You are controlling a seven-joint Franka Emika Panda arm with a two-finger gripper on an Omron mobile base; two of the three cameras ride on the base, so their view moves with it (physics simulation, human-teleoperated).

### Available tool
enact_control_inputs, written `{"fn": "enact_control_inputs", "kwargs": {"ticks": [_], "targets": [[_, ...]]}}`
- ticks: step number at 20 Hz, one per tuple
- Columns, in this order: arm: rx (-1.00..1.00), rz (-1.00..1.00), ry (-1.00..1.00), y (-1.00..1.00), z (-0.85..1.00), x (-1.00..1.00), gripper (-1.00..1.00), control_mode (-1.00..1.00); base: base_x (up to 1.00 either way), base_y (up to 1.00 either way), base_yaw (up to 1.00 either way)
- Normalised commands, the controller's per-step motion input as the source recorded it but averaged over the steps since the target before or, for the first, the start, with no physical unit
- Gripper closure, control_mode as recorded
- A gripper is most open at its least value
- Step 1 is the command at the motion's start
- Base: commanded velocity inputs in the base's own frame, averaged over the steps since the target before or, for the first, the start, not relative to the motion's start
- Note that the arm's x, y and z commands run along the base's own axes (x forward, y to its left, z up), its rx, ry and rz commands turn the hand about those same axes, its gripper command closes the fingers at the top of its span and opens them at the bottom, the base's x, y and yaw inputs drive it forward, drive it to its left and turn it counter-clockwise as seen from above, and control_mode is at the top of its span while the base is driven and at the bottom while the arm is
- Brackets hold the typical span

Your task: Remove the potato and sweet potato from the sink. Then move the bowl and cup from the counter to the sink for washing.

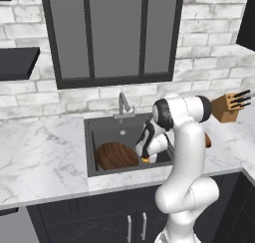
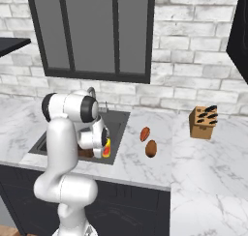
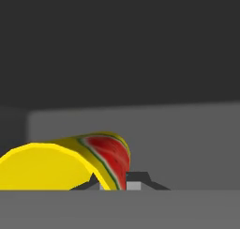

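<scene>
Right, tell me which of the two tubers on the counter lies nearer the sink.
The sweet potato, brighter reddish-orange; the duller brown potato lies beside it, nearer the counter's front edge.

The pincer (image 3: 126, 181) hangs low inside the sink (image 1: 92, 137), at its right side, with the cup (image 3: 61, 164) between its tips. The bowl (image 1: 116, 156) lies in the sink just left of the pincer. On the tabletop (image 2: 145, 167) to the pincer's right lie the sweet potato (image 2: 145, 134) and, nearer the front edge, the potato (image 2: 151, 148), close together.

Glossy white arm (image 1: 187, 152) — rounded links, dark joints.
</scene>
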Motion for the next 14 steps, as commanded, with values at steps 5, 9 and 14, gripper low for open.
{"fn": "enact_control_inputs", "kwargs": {"ticks": [5, 9, 14], "targets": [[0.00, 0.00, 0.00, 0.00, -0.18, 0.07, 1.00, -1.00, 0.00, 0.00, 0.00], [0.00, 0.00, 0.00, 0.00, -0.17, 0.06, 1.00, -1.00, 0.00, 0.00, 0.00], [0.00, 0.00, 0.00, 0.00, -0.18, 0.06, 1.00, -1.00, 0.00, 0.00, 0.00]]}}
